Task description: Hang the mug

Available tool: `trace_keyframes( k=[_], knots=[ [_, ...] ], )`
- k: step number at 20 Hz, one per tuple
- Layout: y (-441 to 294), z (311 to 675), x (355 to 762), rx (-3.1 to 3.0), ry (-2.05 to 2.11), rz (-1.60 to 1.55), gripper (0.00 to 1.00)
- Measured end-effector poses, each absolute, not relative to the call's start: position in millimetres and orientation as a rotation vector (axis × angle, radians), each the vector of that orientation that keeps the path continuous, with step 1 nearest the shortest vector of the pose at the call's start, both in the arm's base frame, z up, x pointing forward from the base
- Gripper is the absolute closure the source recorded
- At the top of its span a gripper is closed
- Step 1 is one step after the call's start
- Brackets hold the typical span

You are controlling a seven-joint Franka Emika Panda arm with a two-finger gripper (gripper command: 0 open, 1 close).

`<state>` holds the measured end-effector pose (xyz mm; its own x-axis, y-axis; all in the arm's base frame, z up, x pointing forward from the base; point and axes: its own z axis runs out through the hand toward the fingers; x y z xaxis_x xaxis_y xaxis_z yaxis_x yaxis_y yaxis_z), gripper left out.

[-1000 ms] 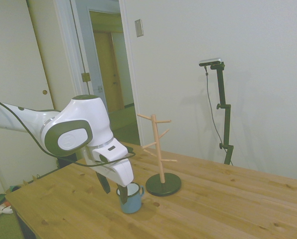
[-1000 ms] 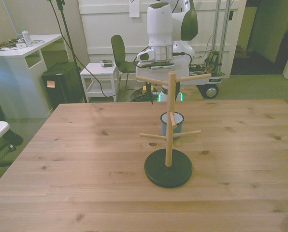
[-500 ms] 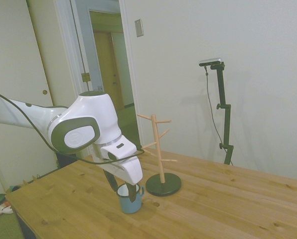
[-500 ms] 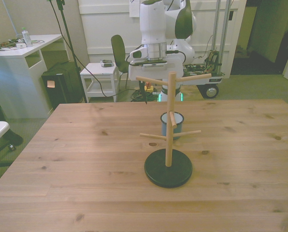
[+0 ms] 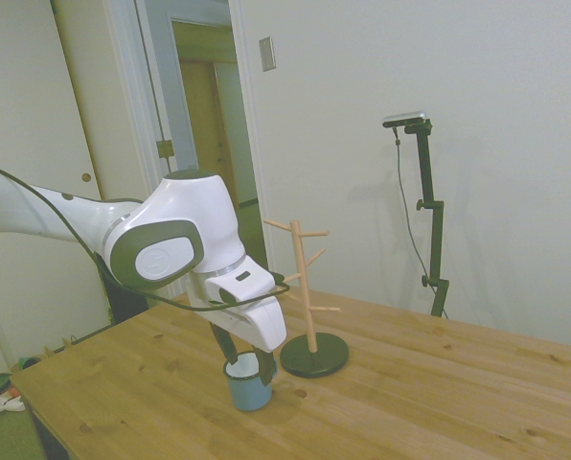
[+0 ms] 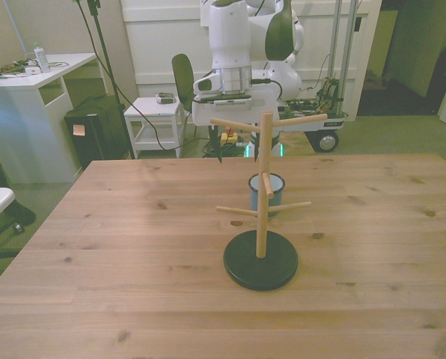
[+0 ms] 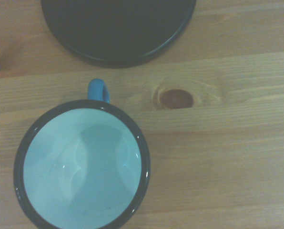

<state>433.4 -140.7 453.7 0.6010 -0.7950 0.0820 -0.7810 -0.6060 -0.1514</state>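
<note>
Side view: gripper (image 5: 244, 364) directly over the mug (image 5: 248, 383), 2 dark fingers spread about a mug's width, 1 at each side of the rim; contact cannot be judged. Mug upright on the table (image 5: 429, 402), just beside the mug tree (image 5: 309, 299), on the arm's side of its dark base.

Front view: mug (image 6: 269, 191) behind the tree's post (image 6: 263, 187), partly hidden. Fingers mostly visible, left of the post.

Wrist view: mug (image 7: 82, 167) mouth-up, empty, white inside; handle (image 7: 98, 89) points toward the tree's base (image 7: 118, 28), not touching it.
</note>
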Motion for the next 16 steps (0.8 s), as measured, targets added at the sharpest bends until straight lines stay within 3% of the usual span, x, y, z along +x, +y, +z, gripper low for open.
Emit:
trace_keyframes(
  k=[16],
  knots=[
    [-133,417,474,-2.743,1.318,-0.188,0.00]
  ],
)
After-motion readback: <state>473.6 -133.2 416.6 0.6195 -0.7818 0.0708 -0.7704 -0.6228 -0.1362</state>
